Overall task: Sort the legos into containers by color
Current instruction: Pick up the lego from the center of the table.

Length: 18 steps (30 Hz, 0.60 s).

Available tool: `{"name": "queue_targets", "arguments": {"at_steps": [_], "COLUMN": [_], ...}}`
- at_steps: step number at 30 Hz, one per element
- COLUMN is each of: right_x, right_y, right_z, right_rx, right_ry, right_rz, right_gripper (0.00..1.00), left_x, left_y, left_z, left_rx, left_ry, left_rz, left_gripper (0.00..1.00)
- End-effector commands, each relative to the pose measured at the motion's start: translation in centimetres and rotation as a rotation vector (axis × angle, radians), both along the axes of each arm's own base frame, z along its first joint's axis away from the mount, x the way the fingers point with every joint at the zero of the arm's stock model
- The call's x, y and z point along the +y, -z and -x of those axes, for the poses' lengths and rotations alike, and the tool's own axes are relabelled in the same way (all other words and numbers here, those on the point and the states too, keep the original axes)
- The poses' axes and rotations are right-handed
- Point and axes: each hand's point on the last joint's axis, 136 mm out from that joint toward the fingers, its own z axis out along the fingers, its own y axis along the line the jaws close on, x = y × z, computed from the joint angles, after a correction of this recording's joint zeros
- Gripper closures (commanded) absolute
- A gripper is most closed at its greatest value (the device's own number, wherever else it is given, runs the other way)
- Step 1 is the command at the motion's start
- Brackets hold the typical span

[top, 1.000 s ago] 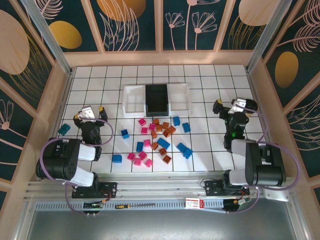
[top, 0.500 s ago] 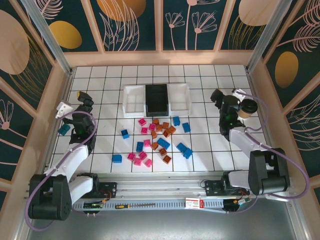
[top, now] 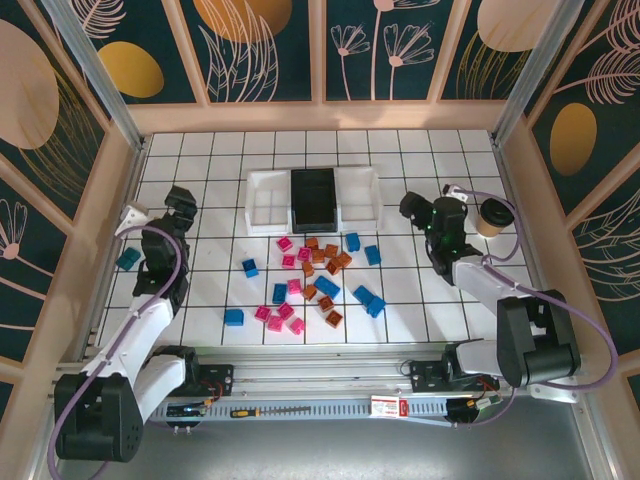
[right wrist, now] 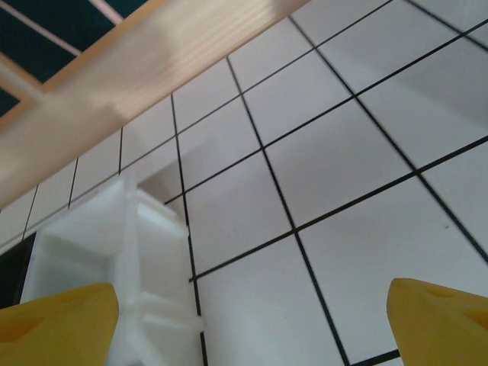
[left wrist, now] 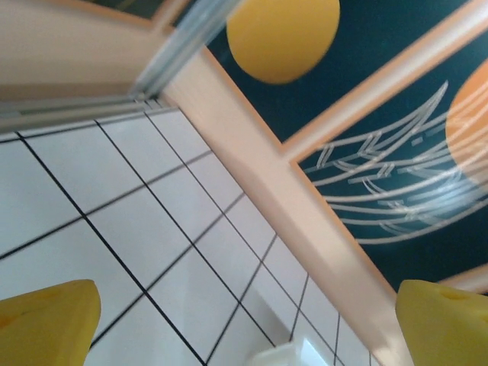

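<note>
Top view: on the glossy white-tiled bench (top: pixel 450 300), a black tray (top: pixel 313 198) sits between two white trays (top: pixel 265 200) at the far middle. The legos (top: pixel 318 256), small pink, orange-brown and blue plastic bricks, lie scattered just before them. The left claw (top: pixel 180 200) and right claw (top: pixel 410 207) flank the pile, well apart from it.

Left wrist view: rounded yellow pads (left wrist: pixel 46 324) are spread wide over bare tile beside the wooden wall (left wrist: pixel 290 198).

Right wrist view: the pads (right wrist: pixel 442 324) are likewise spread, and a ribbed white tray wall lies near one.

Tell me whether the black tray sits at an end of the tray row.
No, the black tray sits between the two white trays.
</note>
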Motion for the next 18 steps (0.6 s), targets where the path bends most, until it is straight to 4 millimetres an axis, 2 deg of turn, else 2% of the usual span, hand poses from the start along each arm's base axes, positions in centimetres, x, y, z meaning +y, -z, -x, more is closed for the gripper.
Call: {"name": "queue_targets", "arguments": {"at_steps": [1,6,8,13,16,18], "right_x": [1.4,3.6,5.0,8.5,9.4,9.4], "right_y": [0.5,1.1,1.4,3.2,4.5,5.3], "right_z": [0.7,1.5,2.0,2.6,2.4,2.5], "right_rx": [0.031,0.056,0.062,0.128,0.183,0.217], "right_ry": [-0.078,-0.188,-0.263,-0.411,-0.411,-0.397], "right_rz": [0.032,0.044,0.036,0.041,0.097,0.114], "right_gripper": [0.09,0.06,0.06,0.2,0.27,0.29], "left_x": [-3.1,-6.0,-7.2,-10.4,-11.5,-11.7], "left_y": [-0.4,0.9,1.7,3.1,3.9,4.2], "left_z": [-1.3,-1.5,-1.3,-1.3,-1.1,-1.0], "left_rx": [0.069,0.094,0.118,0.177,0.204,0.215], "left_ry": [0.19,0.341,0.393,0.501,0.538,0.55], "left_rz": [-0.025,0.003,0.005,-0.022,-0.038,-0.036], "left_gripper": [0.01,0.01,0.02,0.1,0.08,0.08]}}
